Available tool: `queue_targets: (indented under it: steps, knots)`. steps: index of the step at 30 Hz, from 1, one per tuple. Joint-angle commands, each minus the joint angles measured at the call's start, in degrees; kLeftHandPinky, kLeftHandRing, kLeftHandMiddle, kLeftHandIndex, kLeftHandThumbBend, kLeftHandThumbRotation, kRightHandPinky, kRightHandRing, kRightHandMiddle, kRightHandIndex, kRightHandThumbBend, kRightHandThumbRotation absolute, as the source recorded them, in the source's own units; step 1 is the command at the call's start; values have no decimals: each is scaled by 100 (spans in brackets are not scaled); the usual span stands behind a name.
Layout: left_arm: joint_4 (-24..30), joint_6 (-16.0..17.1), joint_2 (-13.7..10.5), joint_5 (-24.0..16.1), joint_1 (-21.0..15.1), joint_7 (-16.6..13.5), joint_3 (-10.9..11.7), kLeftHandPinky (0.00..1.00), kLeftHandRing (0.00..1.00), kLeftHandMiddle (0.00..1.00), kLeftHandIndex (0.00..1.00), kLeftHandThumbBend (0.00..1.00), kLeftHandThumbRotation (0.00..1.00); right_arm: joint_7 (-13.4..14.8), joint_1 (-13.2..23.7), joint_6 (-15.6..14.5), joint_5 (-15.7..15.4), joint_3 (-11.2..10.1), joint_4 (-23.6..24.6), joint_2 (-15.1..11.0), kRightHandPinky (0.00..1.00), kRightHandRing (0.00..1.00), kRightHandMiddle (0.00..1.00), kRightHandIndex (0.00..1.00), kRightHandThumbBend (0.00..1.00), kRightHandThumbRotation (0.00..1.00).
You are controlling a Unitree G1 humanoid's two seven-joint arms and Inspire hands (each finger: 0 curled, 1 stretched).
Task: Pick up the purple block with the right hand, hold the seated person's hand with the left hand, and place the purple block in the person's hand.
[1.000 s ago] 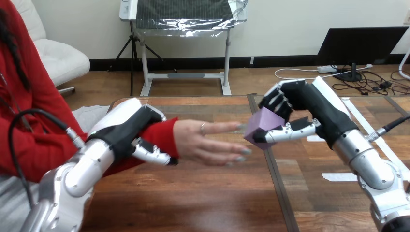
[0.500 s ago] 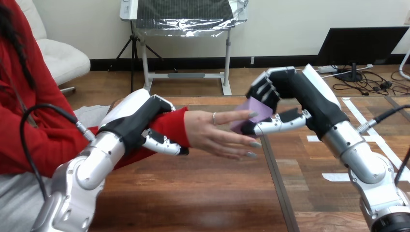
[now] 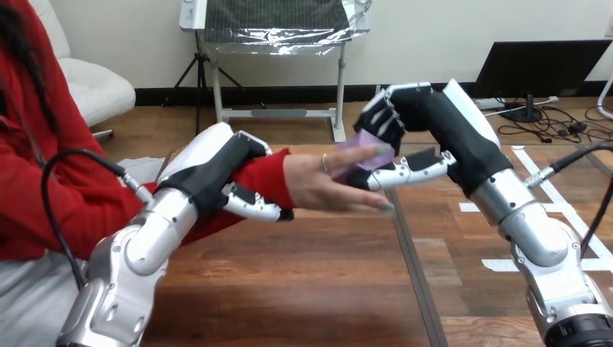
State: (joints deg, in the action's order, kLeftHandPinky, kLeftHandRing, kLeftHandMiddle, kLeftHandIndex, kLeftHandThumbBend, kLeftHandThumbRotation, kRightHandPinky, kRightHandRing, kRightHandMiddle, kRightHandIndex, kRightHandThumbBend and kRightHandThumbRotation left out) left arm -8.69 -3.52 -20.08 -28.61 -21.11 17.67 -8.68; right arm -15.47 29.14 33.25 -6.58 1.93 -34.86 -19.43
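We count one purple block (image 3: 363,153), at about one o'clock from the table's middle. One person's hand (image 3: 316,186) reaches in from nine o'clock. There are two robot hands: the left hand (image 3: 217,172), wrapped round the red-sleeved wrist, and the right hand (image 3: 425,121), pinching the block. One wooden table (image 3: 289,289) lies below.

The left arm (image 3: 137,246) comes up from the lower left, its silver forearm angled toward the person's hand (image 3: 318,186). The left hand (image 3: 213,173) clasps the wrist just behind that hand, back upward, thumb (image 3: 253,208) curled under the red sleeve (image 3: 264,181). The right arm (image 3: 535,231) climbs from the lower right with its wrist bent. The right hand (image 3: 434,126) is at the person's fingers, its fingers (image 3: 377,119) and thumb pinching the purple block (image 3: 365,155).
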Motion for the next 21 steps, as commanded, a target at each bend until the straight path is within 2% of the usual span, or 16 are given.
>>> queue_targets:
  steps: [1, 21]
  knots:
    - [94, 326, 227, 232, -934, -302, 14, 22, 28, 36, 38, 70, 0, -81, 87, -137, 217, 16, 694, 146, 27, 32, 39, 43, 76, 0]
    - [-45, 366, 391, 280, -1013, -319, -18, 23, 30, 37, 39, 70, 0, -256, -138, -775, 271, 193, 1537, 348, 27, 32, 39, 43, 75, 0]
